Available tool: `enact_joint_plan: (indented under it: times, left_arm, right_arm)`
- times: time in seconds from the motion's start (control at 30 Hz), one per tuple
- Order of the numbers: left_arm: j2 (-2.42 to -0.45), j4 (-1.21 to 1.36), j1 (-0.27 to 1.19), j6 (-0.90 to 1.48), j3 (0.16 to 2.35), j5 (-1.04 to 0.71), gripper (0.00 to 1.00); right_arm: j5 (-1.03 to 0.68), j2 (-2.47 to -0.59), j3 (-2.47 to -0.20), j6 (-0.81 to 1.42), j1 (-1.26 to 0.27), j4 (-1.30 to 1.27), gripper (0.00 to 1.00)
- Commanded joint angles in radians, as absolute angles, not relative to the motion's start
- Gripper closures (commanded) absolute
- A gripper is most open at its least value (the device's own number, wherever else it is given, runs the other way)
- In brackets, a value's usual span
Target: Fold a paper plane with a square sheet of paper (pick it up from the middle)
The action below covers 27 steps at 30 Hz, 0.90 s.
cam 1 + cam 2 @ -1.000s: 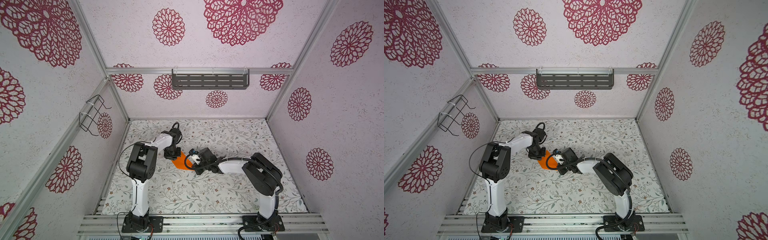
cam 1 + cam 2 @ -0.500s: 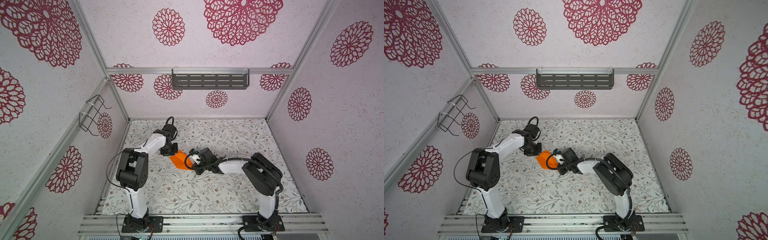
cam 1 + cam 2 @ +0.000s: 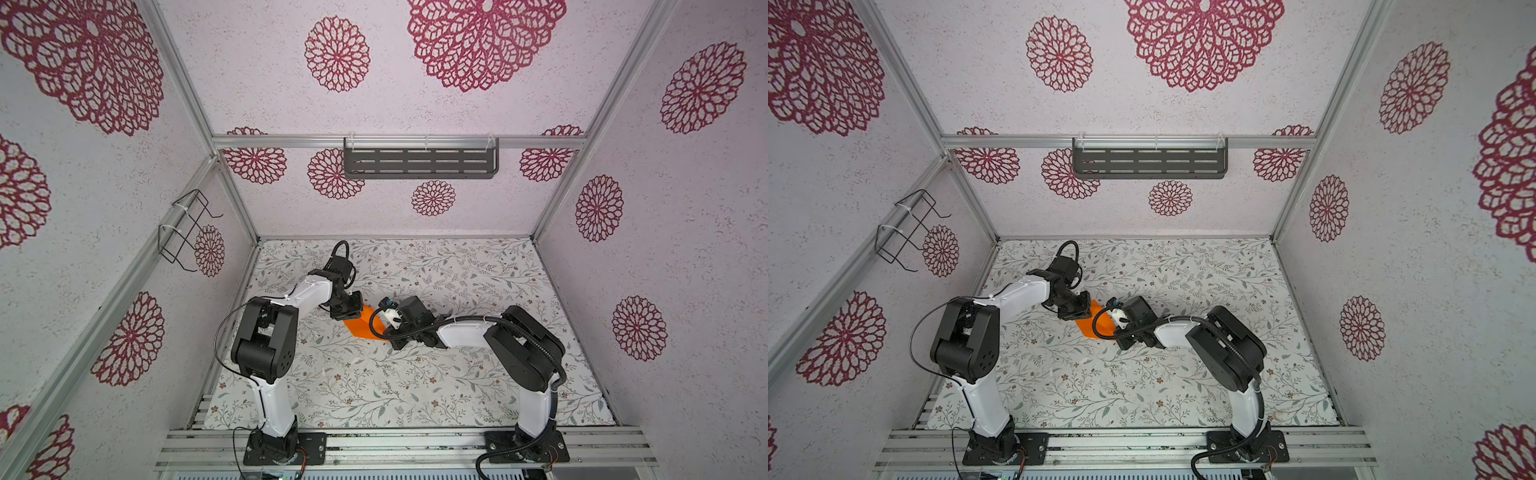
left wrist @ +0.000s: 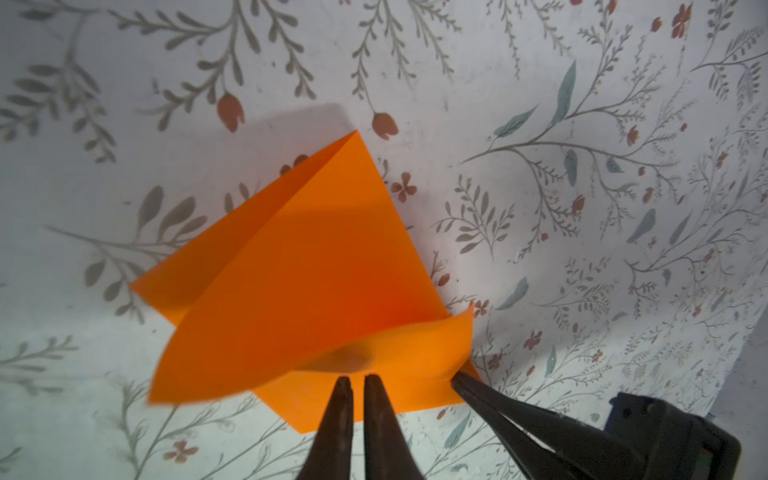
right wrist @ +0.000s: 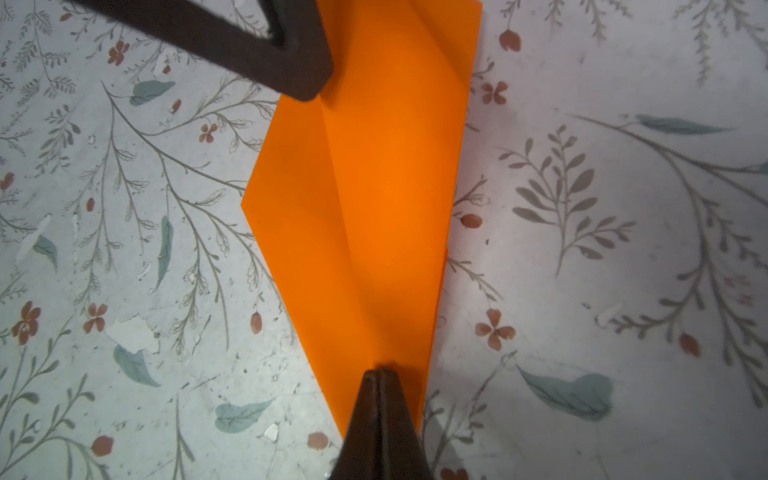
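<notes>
Both top views: 2 arms, 1 orange sheet [image 3: 362,326] [image 3: 1090,327]. The sheet is partly folded and lies on the floral tabletop [image 3: 415,386], a bit left of centre, between the two arm tips. Left end effector [image 3: 354,311] is over the sheet's far end. Right end effector [image 3: 388,337] is at its near, narrow end. Finger state isn't readable from up here. Also 1 grey slotted shelf [image 3: 419,162] on the back wall and 1 wire rack [image 3: 187,228] on the left wall.

Left wrist: 1 sheet [image 4: 299,266], folded into overlapping layers, with 1 flap raised and curling off the tabletop [image 4: 582,124]. The flap's free edge is blurred. Left end effector [image 4: 358,380]: 2 fingers almost fully clenched, thin slit between them, tips right at the raised flap's edge. Can't tell if any paper is nipped. Right end effector [image 4: 459,379] comes in from the side, tip touching the sheet beside the flap's corner.

Right wrist: 1 sheet [image 5: 386,187], long kite-like outline, 1 lengthwise crease, lying on the tabletop [image 5: 582,208]. Right end effector [image 5: 380,372]: 2 fingers clenched tight together, tip down on the sheet's narrow end. Pinching or only pressing, can't tell. 1 finger of the left end effector [image 5: 306,89] shows at the opposite end, touching the sheet's edge.
</notes>
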<state>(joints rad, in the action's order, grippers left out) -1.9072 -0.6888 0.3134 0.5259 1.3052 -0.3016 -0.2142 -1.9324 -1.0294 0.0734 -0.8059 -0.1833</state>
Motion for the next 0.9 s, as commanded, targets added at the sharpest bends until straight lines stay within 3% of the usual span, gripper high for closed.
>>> enact_joint_plan:
  times: [0.0,0.87]
  left_arm:
    - [-1.939,-0.634,0.32,0.538,1.311,-0.345,0.89]
    - [-2.095,-0.855,0.319,0.446,1.451,0.029,0.91]
  right_arm:
    - [-0.196,-1.965,-0.994,0.093,-0.8,-0.086,0.98]
    - [-0.191,-1.962,-0.991,0.094,-0.799,-0.08,0.98]
